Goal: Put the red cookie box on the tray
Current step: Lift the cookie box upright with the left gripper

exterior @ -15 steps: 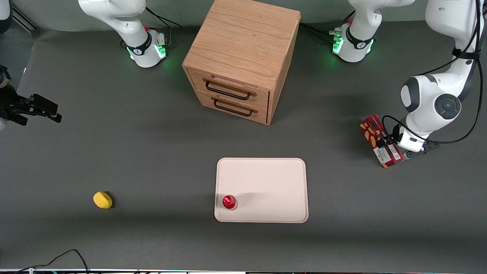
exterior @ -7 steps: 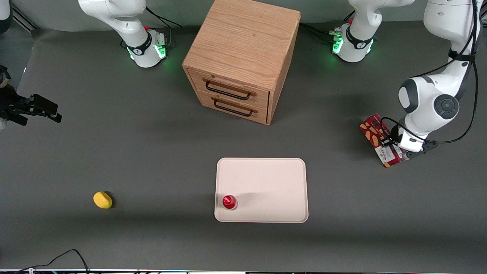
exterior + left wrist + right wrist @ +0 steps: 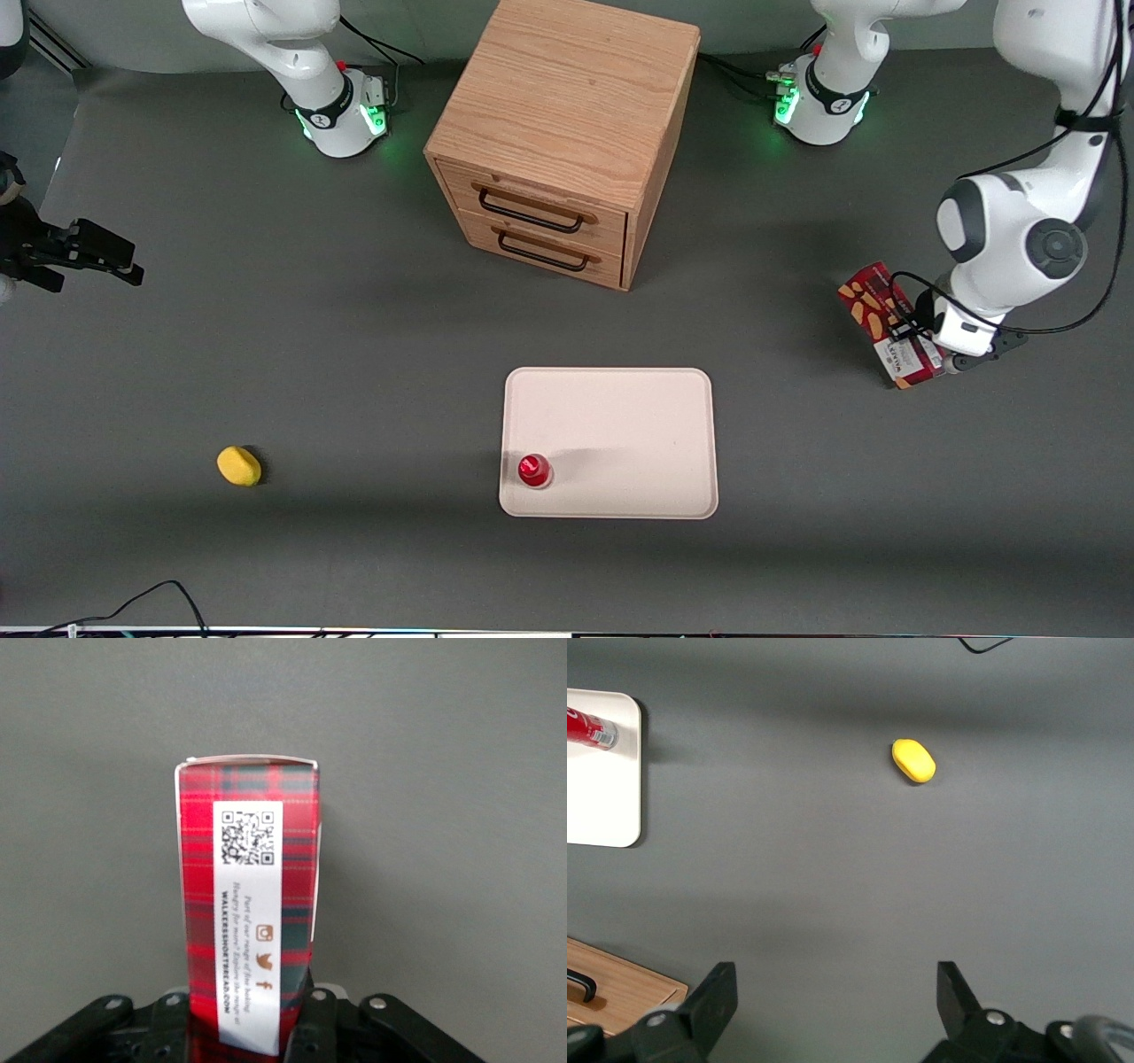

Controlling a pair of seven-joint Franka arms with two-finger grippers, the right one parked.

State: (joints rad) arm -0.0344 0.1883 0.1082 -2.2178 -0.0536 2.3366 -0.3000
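Right now I've got my gripper (image 3: 921,341) at the right edge of the front frame, clamped on the red cookie box (image 3: 886,323); the wrist camera shows the fingers (image 3: 321,1025) pinching the box (image 3: 248,912) from both sides, its white QR strip facing the lens. Box sits well apart from the tray (image 3: 620,425), which lies low in the frame's centre with a small red-capped item (image 3: 534,470) in its lower left corner. Wooden cabinet (image 3: 567,133) top centre, yellow lump (image 3: 238,465) lower left.
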